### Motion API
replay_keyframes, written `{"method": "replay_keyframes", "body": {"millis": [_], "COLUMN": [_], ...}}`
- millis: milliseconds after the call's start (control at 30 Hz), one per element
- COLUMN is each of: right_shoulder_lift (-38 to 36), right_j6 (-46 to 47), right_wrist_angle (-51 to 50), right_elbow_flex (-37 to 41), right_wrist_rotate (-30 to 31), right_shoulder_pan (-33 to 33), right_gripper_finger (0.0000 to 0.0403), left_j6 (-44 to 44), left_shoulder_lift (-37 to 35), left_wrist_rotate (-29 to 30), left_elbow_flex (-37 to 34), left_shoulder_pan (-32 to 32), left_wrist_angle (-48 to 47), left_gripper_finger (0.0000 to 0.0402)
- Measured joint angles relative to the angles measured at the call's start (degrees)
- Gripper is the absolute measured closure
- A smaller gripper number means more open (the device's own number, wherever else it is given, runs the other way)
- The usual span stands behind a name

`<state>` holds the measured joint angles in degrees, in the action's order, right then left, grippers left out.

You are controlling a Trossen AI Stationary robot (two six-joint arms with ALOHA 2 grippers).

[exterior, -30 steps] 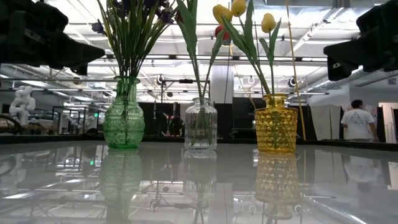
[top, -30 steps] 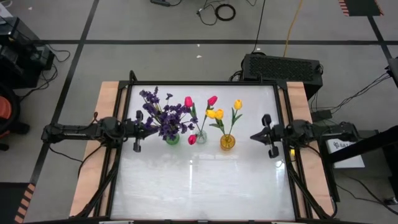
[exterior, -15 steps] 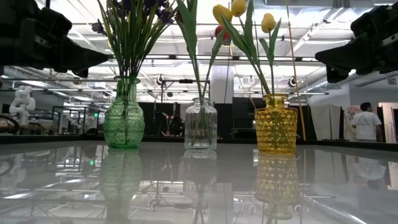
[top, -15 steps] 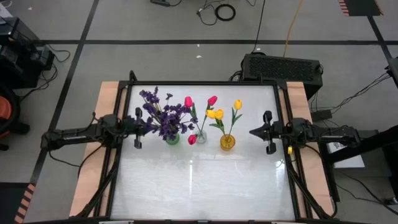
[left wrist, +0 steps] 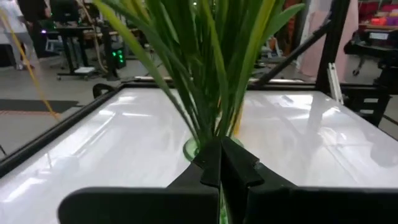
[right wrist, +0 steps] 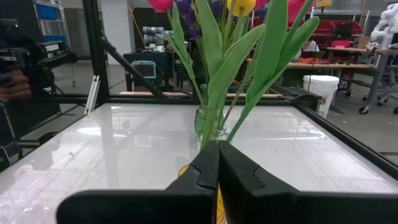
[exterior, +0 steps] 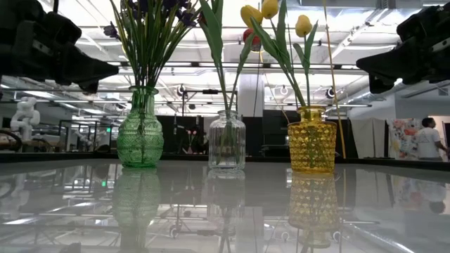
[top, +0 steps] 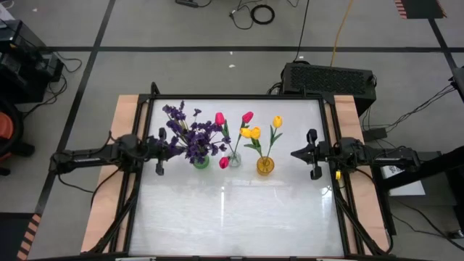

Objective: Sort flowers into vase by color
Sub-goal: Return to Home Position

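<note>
Clear vase stands on the tabletop and holds the pink-red tulips. Green vase, just beside the clear vase on the left arm's side, holds the purple flowers. Yellow vase, near the clear vase on the right arm's side, holds the yellow tulips. Left gripper hovers past the green vase, fingers pressed together, empty. Right gripper hovers past the yellow vase, likewise closed and empty.

Three colour-sorted bunches, each standing upright in its own small vase, side by side.
Bushy purple sprigs fill the green vase; long-stemmed pink-red tulips stand in the clear vase; yellow tulips stand in the amber vase.
</note>
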<state>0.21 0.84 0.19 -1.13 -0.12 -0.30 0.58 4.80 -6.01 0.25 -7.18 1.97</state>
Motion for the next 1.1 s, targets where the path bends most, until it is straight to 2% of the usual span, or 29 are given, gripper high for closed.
{"method": "replay_keyframes", "body": {"millis": [333,833,1100], "right_shoulder_lift": [0.00,-0.02,-0.04], "right_j6": [-0.02,-1.11,-1.43], "right_wrist_angle": [-0.02,0.64,1.67], "right_elbow_flex": [0.00,0.02,0.16], "right_wrist_rotate": [0.02,0.24,3.39], "right_shoulder_pan": [0.02,0.01,-0.01], "right_gripper_finger": [0.0403,0.0403,0.0403], "left_j6": [1.40,2.03,2.80], "left_shoulder_lift": [-3.18,-3.24,-3.24], "left_wrist_rotate": [3.67,7.52,9.14], "left_elbow_flex": [0.00,-0.02,0.00], "left_shoulder_pan": [2.81,7.76,7.54], "left_wrist_angle": [-1.02,-1.00,-0.89], "left_gripper_finger": [0.0401,0.0401,0.0401]}}
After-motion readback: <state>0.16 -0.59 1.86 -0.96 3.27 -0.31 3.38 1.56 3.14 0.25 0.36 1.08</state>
